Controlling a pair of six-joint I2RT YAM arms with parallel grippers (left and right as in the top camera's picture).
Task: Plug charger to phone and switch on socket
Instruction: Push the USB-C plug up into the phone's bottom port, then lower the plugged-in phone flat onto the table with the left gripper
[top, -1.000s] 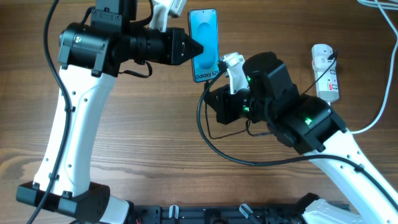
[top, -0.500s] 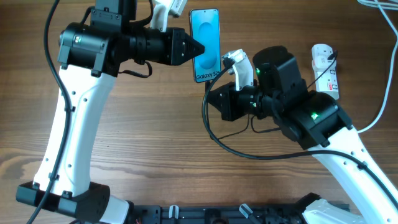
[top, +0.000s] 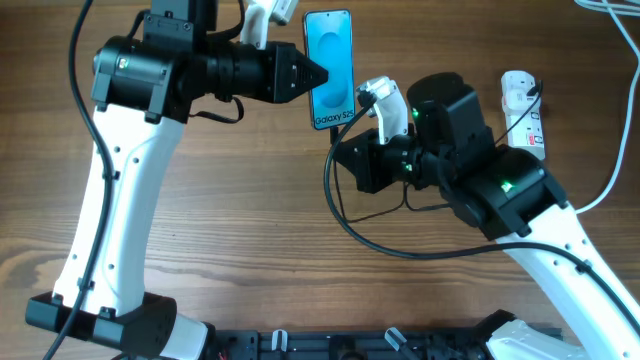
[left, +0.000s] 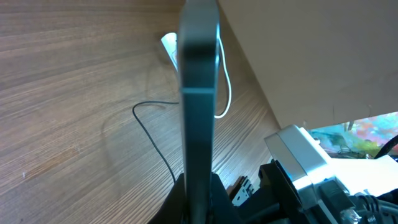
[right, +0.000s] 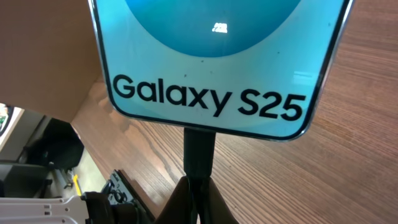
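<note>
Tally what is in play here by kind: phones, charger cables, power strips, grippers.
phone: 1
charger cable: 1
power strip: 1
grippers: 2, the left gripper shut on the phone, the right gripper shut on the charger cable
Total: 5

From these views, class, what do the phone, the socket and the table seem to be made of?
Phone: glossy, glass-like front, a light glinting on it; grey edge could be metal or plastic.
Socket: smooth white moulded plastic, probably.
Table: matt wood or wood-look laminate, with grain lines running across it.
</note>
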